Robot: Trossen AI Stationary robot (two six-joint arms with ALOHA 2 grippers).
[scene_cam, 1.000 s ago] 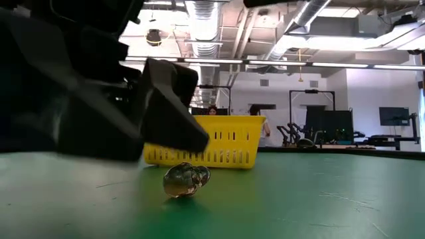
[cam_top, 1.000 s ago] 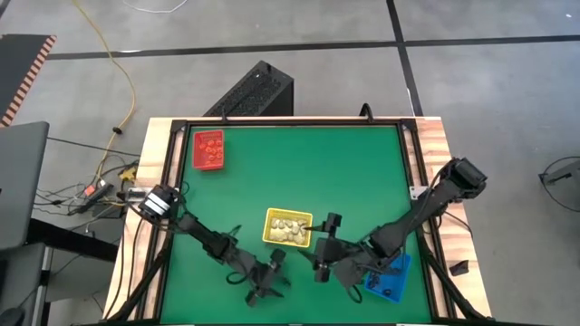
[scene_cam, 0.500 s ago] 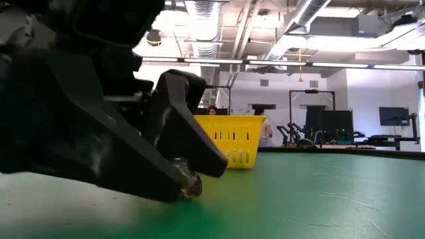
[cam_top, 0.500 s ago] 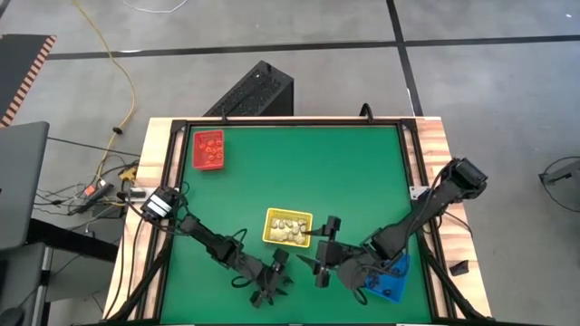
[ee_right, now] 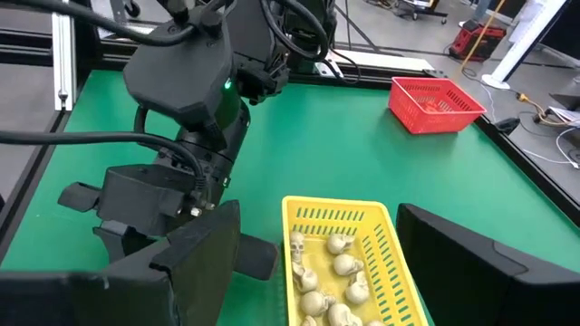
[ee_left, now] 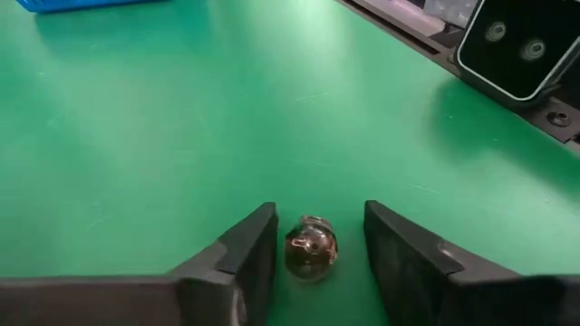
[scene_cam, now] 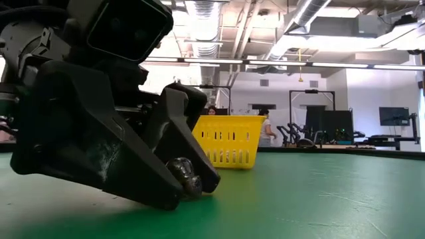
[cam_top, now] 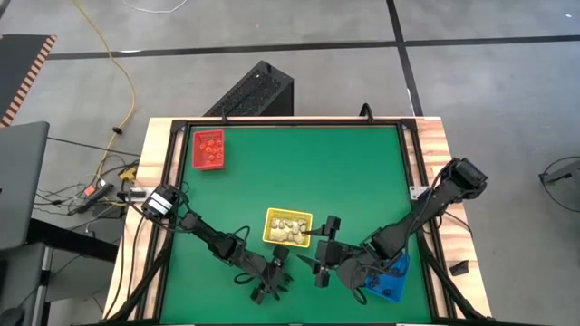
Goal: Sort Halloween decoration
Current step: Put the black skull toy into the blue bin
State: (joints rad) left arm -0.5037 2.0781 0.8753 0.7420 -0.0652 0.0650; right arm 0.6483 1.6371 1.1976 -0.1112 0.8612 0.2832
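Observation:
A small shiny dark-brown round trinket [ee_left: 310,247] lies on the green table near its near edge and also shows in the low view [scene_cam: 186,174]. My left gripper [cam_top: 270,286] is low over the table and open. Its two fingers [ee_left: 256,243] stand on either side of the trinket with a small gap on each side. My right gripper [cam_top: 319,246] is open and empty, just right of the yellow tray [cam_top: 288,226], which holds several cream-white skull trinkets [ee_right: 337,267].
A red tray [cam_top: 207,149] with orange trinkets stands at the far left. A blue tray [cam_top: 385,276] stands at the near right, under my right arm. The table's raised near edge [ee_left: 507,100] runs in front of the trinket.
My left gripper has come down and moved a little toward the table's right edge, onto the trinket, so its open fingers now stand on either side of it. The trinket has stayed where it lay.

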